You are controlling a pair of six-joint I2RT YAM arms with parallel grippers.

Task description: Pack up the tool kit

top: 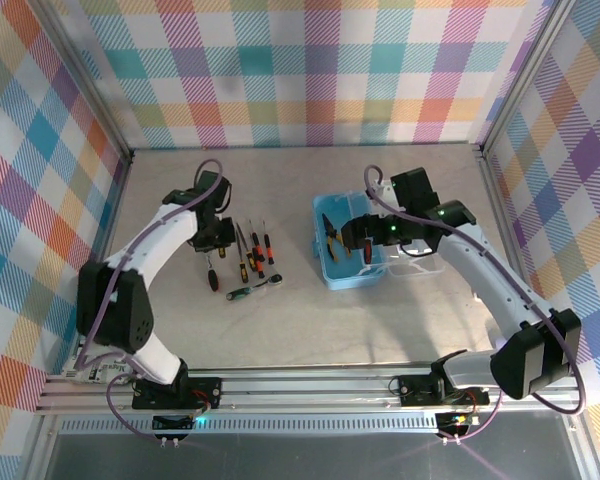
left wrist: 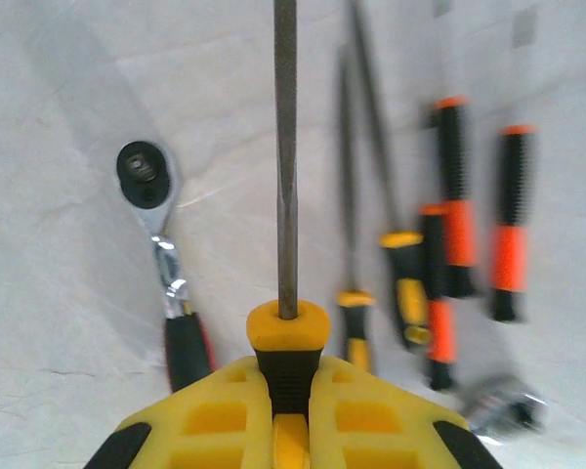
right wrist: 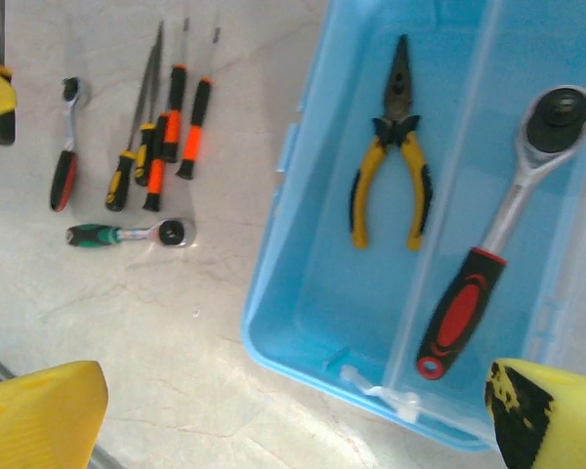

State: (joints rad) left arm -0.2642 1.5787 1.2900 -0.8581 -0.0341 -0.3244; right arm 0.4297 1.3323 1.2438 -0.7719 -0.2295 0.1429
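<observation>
The light-blue tool box (top: 332, 272) lies open mid-table, its clear lid (top: 412, 266) folded to the right. Inside lie yellow-handled pliers (right wrist: 391, 161) and a big red-and-black ratchet wrench (right wrist: 493, 244). My right gripper (right wrist: 293, 396) hovers open over the box's near end (right wrist: 303, 322), nothing between its yellow fingers (right wrist: 39, 415). My left gripper (left wrist: 288, 381) is shut on a yellow-and-black screwdriver (left wrist: 286, 195), shaft pointing away. It hangs over the tool row (top: 250, 255) left of the box.
On the table lie a small red-handled ratchet (left wrist: 166, 264), several orange- and yellow-handled screwdrivers (left wrist: 449, 225) and a green-handled ratchet (right wrist: 127, 234). Checkered walls enclose the table on three sides. Bare tabletop (top: 310, 330) lies in front of the box.
</observation>
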